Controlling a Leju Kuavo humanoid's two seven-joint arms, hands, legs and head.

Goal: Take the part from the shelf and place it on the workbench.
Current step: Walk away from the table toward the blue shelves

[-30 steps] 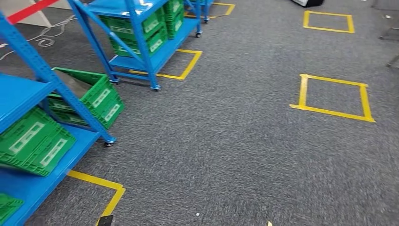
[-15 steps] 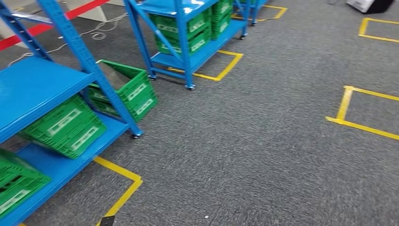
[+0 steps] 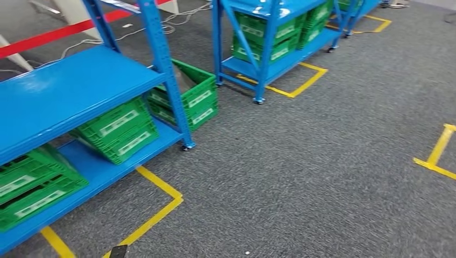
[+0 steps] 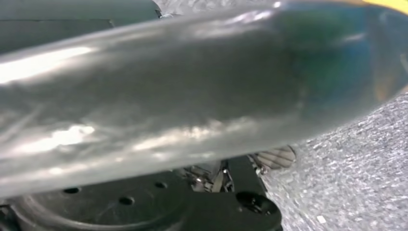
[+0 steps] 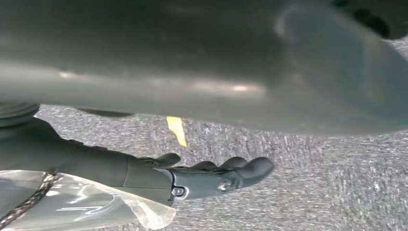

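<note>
A blue shelf rack [image 3: 70, 91] stands at the left of the head view, with green crates [image 3: 121, 129] on its lower level; what lies inside them cannot be seen. Another green crate [image 3: 188, 97] sits just behind its corner post. In the right wrist view my right hand [image 5: 211, 175] hangs over grey carpet with its fingers stretched out and nothing between them. A clear plastic sheet [image 5: 86, 204] with a braided cord lies along its wrist. In the left wrist view my left hand [image 4: 192, 96] is a close grey blur, and how its fingers lie is not visible.
A second blue rack [image 3: 274, 48] with green crates stands further back on wheels. Yellow tape [image 3: 156, 209] marks squares on the grey carpet [image 3: 312, 177]. A red barrier [image 3: 54, 32] tape and loose cables lie behind the racks.
The whole head view has swung: the racks have slid right and nearer, and the yellow squares have left at the right. That is the camera turning, not the things.
</note>
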